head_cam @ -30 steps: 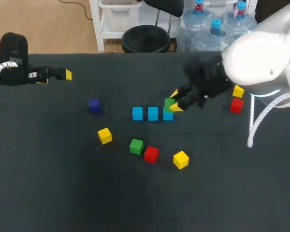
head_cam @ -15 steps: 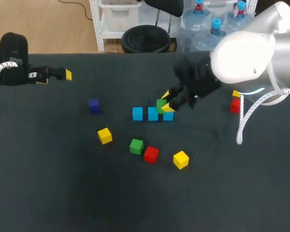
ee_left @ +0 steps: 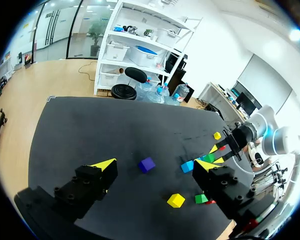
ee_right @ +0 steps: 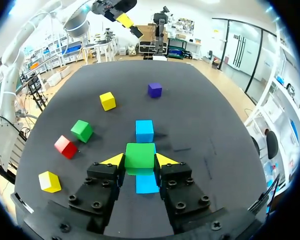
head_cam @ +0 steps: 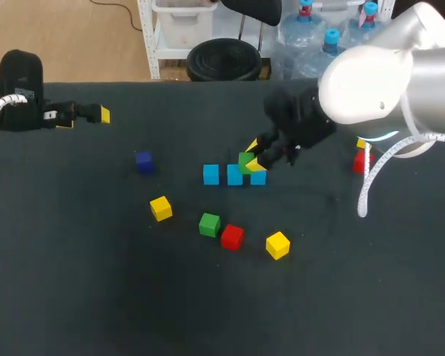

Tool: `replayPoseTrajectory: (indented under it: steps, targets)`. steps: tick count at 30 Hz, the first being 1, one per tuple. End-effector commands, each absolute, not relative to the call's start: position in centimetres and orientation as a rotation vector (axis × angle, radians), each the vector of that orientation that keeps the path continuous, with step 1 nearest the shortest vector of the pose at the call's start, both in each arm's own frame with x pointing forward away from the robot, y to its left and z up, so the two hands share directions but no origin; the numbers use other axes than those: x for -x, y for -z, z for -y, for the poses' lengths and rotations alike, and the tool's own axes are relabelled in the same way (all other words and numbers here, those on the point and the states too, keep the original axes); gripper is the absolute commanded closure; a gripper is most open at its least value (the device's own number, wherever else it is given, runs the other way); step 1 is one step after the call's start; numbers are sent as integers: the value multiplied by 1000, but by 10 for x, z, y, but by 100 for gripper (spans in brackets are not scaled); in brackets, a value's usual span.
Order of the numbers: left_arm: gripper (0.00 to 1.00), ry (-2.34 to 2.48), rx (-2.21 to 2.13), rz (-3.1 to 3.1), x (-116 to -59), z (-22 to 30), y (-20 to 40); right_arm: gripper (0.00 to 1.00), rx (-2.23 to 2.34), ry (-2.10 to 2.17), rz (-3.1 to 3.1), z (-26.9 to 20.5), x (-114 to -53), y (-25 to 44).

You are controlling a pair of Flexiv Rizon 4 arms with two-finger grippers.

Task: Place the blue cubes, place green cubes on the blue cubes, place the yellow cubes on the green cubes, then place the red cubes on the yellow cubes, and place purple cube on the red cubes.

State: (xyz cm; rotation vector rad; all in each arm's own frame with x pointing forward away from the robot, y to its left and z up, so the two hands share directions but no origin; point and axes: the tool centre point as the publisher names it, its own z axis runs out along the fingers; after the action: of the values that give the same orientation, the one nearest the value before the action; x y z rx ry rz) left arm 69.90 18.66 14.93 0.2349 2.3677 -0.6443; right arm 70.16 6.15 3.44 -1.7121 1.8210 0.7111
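Holding green cube [head_cam: 246, 162] in clamped right jaws just above the blue cubes [head_cam: 234, 175] row, about between the middle and 3 o'clock-end cubes; drop looks straight down. Left jaws apart, empty, well off at tabletop [head_cam: 96, 297] 10 o'clock.

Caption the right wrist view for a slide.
Right gripper shut on a green cube, held over the row of blue cubes.

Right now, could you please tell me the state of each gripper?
Left gripper: open, holding nothing.
Right gripper: closed on a green cube, held above the blue cubes.
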Motion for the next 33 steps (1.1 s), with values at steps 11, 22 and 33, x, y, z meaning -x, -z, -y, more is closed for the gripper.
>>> replayPoseTrajectory:
  steps: [11, 22, 33]
  targets:
    - [0, 638, -232, -2373, -699, -186, -150, 100, 1703, -735, -1821, -60, -707, -25]
    - [0, 638, -232, -2373, -699, -186, -150, 100, 1700, -734, -1819, -60, -712, -26]
    - [0, 638, -232, -2373, -699, -186, -150, 100, 1699, -738, -1821, -61, -711, -24]
